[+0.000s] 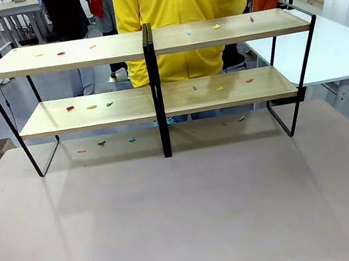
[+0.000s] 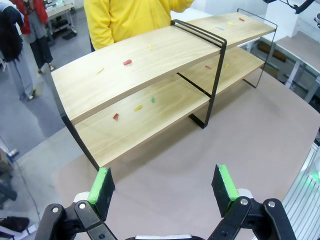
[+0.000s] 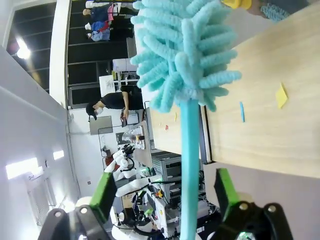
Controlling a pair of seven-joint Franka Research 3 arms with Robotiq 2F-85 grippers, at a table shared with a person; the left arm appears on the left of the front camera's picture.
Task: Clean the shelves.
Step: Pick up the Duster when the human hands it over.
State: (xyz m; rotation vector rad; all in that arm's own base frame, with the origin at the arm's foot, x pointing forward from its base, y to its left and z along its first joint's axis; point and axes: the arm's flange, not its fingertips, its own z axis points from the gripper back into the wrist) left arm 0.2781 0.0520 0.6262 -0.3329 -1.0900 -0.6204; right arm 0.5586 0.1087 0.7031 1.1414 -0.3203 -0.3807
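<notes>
Shelves (image 1: 80, 54) stand across the far half of the table (image 1: 189, 216), with small coloured scraps (image 1: 61, 54) on both boards and on the table beneath, and a person in yellow (image 1: 172, 2) right behind. Left gripper (image 2: 162, 174) hangs over the table facing the shelves' end, jaws wide apart, nothing in them. Right gripper (image 3: 165, 177) is up by the top board, green pads either side of the teal duster (image 3: 185, 55) handle with gaps showing, not clamped on it.
</notes>
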